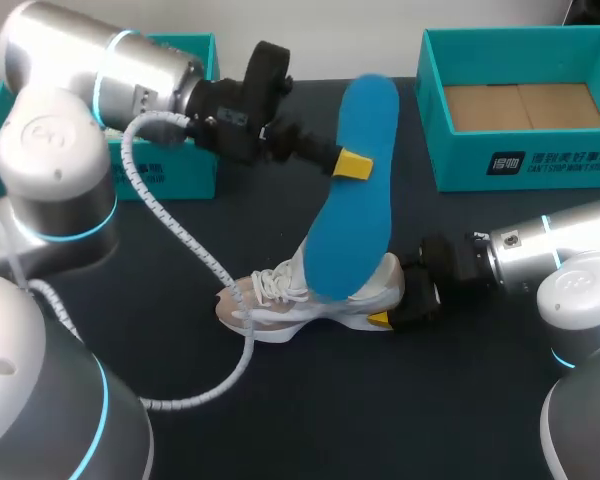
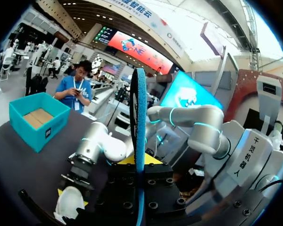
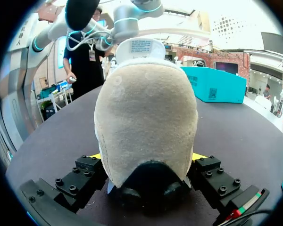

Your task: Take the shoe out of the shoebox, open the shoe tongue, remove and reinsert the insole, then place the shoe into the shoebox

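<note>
desk (image 1: pixel 380 420): dark top, everything below sits on it.
left arm (image 1: pixel 70 100): enters from the left side and reaches over mid-desk, wrist held above the shoe.
right arm (image 1: pixel 570 250): enters from the right side, low, wrist close to the desk and pointed at the shoe's heel.
shoebox (image 1: pixel 460 160): teal, open, far right of the desk, brown cardboard floor showing. Well apart from the shoe. Left wrist view shows it (image 2: pixel 35 120) beyond the right arm.
second teal box (image 1: pixel 180 170): far left, partly hidden behind the left arm.
shoe (image 1: pixel 290 300): white/beige sneaker, out of the shoebox, sole down at mid-desk, toe to the left, heel to the right. Right wrist view shows the heel (image 3: pixel 146 117) head-on, tongue standing up behind it.
insole (image 1: pixel 355 190): blue, out in the air, standing steeply on end, leaning a bit right. Lower end overlaps the shoe's collar; can't tell if it is inside. Left wrist view shows it edge-on (image 2: pixel 139 122).
cable (image 1: pixel 195 255): white coil, hangs in a loop in the air from the left arm's wrist back to the arm, passing over the shoe's toe.
left hand (image 1: pixel 360 165): clamped on the insole near its upper half; in the wrist view (image 2: pixel 139 162) the fingers press it from both sides.
right hand (image 1: pixel 400 300): clamped on the shoe's heel, down at desk level; wrist view (image 3: pixel 146 157) shows a yellow tip on each side of the heel.
</note>
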`<action>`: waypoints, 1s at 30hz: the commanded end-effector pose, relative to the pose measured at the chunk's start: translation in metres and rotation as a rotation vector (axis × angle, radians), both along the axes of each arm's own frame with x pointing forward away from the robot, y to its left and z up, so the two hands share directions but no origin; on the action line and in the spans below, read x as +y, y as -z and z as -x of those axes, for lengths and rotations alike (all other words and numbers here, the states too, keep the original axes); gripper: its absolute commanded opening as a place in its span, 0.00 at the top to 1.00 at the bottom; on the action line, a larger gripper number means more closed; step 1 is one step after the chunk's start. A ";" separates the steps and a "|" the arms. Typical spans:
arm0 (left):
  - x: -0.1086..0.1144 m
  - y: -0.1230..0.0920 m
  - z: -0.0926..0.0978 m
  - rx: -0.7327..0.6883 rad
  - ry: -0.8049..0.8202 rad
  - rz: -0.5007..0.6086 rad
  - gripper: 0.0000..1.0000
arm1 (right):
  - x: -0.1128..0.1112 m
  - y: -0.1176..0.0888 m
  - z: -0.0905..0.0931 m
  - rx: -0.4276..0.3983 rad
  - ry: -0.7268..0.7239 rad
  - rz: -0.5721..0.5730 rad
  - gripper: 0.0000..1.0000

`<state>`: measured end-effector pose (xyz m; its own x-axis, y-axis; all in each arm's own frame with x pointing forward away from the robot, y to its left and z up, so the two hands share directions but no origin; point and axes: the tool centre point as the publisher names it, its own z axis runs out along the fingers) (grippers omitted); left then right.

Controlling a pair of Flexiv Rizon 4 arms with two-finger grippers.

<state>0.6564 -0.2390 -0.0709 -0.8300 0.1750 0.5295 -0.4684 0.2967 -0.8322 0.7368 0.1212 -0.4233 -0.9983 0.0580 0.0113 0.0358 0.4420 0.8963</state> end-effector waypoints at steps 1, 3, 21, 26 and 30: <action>0.014 -0.005 0.018 0.133 -0.072 0.026 1.00 | 0.004 0.003 0.000 0.001 0.002 0.005 1.00; 0.016 -0.008 0.018 0.120 -0.053 0.012 1.00 | 0.004 0.003 0.000 0.001 0.002 0.005 1.00; 0.010 -0.036 0.036 0.062 -0.237 0.035 1.00 | 0.004 0.003 0.000 0.001 0.002 0.005 1.00; 0.008 -0.046 0.044 0.122 -0.247 0.079 1.00 | 0.004 0.003 0.000 0.001 0.002 0.005 1.00; 0.005 -0.046 0.049 0.138 -0.222 0.092 1.00 | 0.004 0.003 0.000 0.001 0.002 0.005 1.00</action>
<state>0.6139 -0.2391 -0.0201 -0.7759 0.0465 0.6291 -0.6200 0.1275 -0.7742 0.7368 0.1212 -0.4234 -0.9982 0.0581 0.0113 0.0359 0.4420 0.8963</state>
